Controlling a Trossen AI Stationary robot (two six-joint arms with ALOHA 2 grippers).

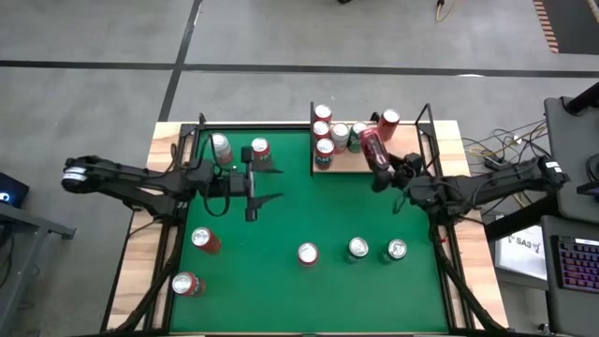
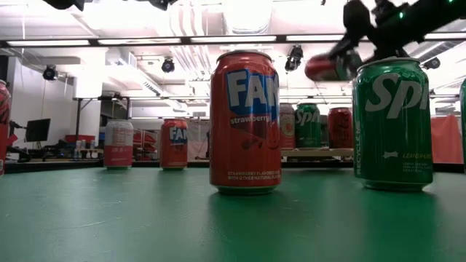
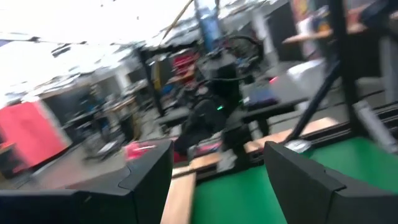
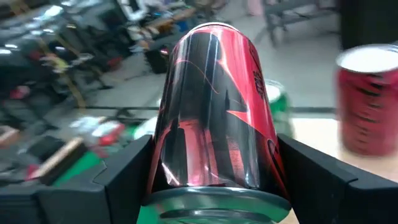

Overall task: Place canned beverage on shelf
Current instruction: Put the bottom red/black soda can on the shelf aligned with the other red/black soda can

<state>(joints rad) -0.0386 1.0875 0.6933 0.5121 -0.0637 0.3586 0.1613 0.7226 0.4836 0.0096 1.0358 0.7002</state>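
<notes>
A red can (image 1: 371, 143) lies on its side in the air over the near right part of the shelf (image 1: 351, 161), with my right gripper (image 1: 376, 164) shut on it. In the low view this can (image 2: 329, 67) hangs well above the shelf board (image 2: 320, 153). Several red and green cans stand upright on the shelf, among them one at its far right (image 1: 389, 119). My left gripper (image 1: 270, 183) hovers open over the table's left half, next to a red can (image 1: 260, 150), with nothing between its fingers (image 3: 149, 180). My right gripper pinches the can's round side wall (image 4: 163, 155) between its two fingers (image 4: 124, 177), near the end that faces the wrist. The fingers come about level from the table's near right and lie along the can. The can is lifted clear and lies about level, its other end (image 4: 211, 30) pointing away.
Loose cans stand on the green table: a silver one (image 1: 217, 145) at the far left, two red ones (image 1: 203, 239) (image 1: 185, 284) at the near left, and a row near the front (image 1: 307, 253) (image 1: 357, 248) (image 1: 396, 250). Black rods (image 1: 426, 122) edge the shelf.
</notes>
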